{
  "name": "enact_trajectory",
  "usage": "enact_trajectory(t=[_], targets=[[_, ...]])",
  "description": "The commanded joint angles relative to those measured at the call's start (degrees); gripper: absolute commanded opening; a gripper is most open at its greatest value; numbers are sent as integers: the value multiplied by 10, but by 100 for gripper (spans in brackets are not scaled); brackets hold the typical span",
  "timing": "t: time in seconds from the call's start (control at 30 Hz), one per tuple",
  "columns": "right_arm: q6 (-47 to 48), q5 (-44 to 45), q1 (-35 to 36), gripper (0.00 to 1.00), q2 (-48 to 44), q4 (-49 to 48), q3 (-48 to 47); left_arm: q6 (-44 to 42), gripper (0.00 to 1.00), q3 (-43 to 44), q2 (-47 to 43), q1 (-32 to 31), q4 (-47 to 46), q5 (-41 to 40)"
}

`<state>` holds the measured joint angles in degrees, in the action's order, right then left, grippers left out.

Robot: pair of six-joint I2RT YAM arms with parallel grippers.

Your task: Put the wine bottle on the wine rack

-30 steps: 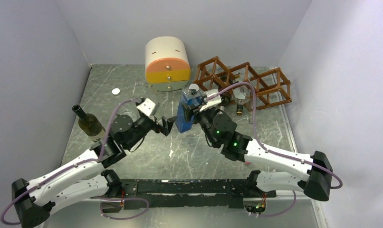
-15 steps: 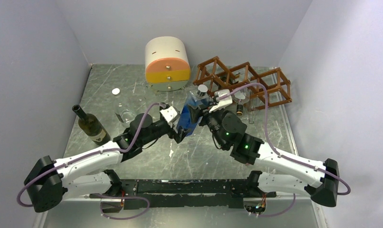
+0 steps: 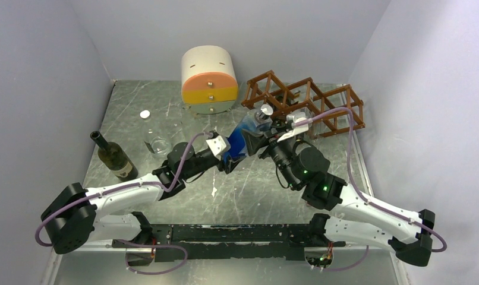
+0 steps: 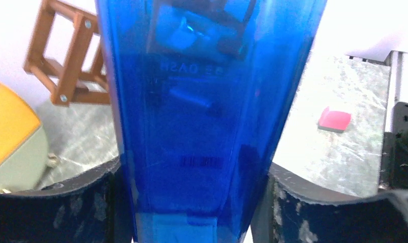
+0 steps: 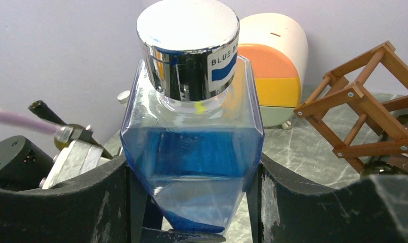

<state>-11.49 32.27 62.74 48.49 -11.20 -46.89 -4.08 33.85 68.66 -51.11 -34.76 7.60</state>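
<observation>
A blue square bottle with a silver cap hangs tilted above the table, cap toward the reddish-brown wine rack. My right gripper is shut on its shoulder just below the cap; in the right wrist view both fingers press the blue bottle. My left gripper is closing on its base end, with the pads at both sides of the blue bottle. A dark green wine bottle stands alone at the left.
A cream-and-orange drawer cabinet stands at the back, left of the rack. A clear bottle with a small white cap stands on the left half of the table. Grey walls close in on three sides.
My left gripper has swung right to the blue bottle's base and is closing on it. My right gripper has carried the bottle up and right, tipping its cap toward the rack.
</observation>
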Motion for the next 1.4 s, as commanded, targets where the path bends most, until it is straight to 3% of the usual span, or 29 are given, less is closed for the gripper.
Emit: enact_trajectory(t=[0.0,0.1,0.17,0.2,0.33,0.37,0.47,0.67,0.77,1.0,1.37], targets=[[-48,-13,1,0,-41,-35,-28,-38,62,-24,2,4,-128,55],[-59,-11,0,0,-51,-20,-26,-53,39,-27,5,4,-149,69],[-65,-5,0,0,-53,0,-30,-72,11,-18,6,4,-139,74],[-70,2,1,3,-53,15,-35,-84,8,-11,7,4,-130,74],[-68,6,0,53,-52,83,-62,-154,7,-1,5,4,-131,66],[-64,1,1,61,-53,99,-69,-176,7,-2,4,4,-146,58],[-43,-24,0,73,-58,156,-100,-260,7,-2,2,4,-181,30],[-21,-14,0,75,-77,273,-200,-482,7,60,30,6,-185,-36],[-15,-14,1,75,-84,299,-226,-564,7,95,46,14,-178,-26],[-40,17,1,74,-52,410,-310,-672,7,132,61,28,-159,32],[-35,-13,0,77,45,617,-386,-844,7,155,46,28,-106,104]])
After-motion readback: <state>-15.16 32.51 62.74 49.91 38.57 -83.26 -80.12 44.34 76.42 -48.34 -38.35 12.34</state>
